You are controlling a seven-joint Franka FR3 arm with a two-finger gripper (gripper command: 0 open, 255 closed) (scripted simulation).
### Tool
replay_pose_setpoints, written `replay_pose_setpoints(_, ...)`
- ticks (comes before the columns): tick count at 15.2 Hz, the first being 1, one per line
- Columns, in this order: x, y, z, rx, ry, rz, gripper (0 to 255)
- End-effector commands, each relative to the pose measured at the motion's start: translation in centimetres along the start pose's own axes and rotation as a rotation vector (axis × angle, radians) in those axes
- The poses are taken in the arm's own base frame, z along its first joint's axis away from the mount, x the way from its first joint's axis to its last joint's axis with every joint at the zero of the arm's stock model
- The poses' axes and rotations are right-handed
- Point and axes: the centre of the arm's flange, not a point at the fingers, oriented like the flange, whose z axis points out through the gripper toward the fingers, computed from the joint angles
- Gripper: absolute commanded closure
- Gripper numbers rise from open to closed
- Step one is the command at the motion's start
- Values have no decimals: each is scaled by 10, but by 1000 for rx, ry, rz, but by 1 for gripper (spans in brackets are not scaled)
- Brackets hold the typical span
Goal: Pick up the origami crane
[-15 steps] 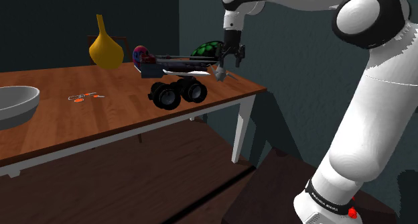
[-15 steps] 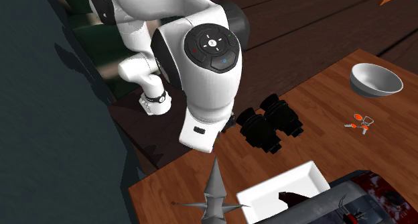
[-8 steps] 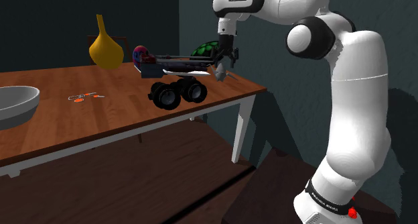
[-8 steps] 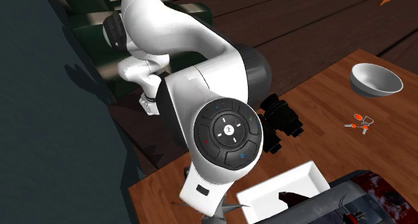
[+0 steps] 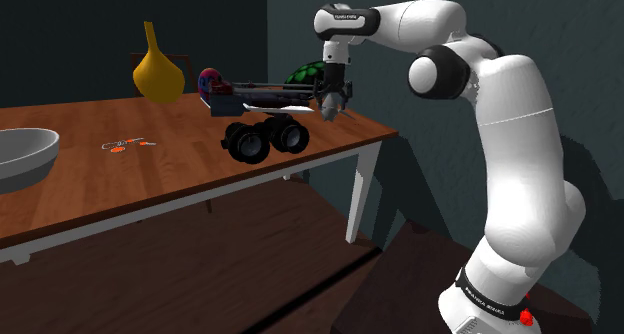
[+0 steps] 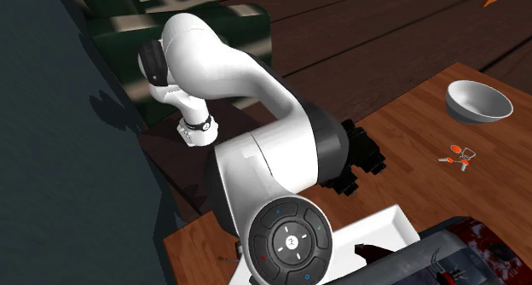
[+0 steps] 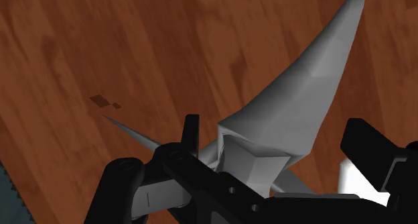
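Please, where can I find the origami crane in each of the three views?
Shoulder view: the crane at the corner of the table on the shoulder view's right, under the gripper.
Second exterior view: the white arm covers that corner.
Wrist view: grey crane between the gripper's open fingers.
Shared landmark: the brown table.

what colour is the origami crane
Plain grey, paler where light hits; the wrist view shows the origami crane best.
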Motion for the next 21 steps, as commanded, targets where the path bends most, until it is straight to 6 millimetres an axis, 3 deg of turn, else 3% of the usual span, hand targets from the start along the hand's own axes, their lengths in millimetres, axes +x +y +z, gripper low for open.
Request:
replay_pose_setpoints(1, 2, 0, 10, 0, 1, 0, 0)
replay_pose_setpoints(4, 2, 1, 13, 0, 1, 0, 0)
replay_pose_setpoints(5, 2, 1, 13, 0, 1, 0, 255)
replay_pose_setpoints(14, 2, 0, 13, 0, 1, 0, 255)
replay_pose_setpoints(21, -6, -1, -23, 0, 1, 0, 255)
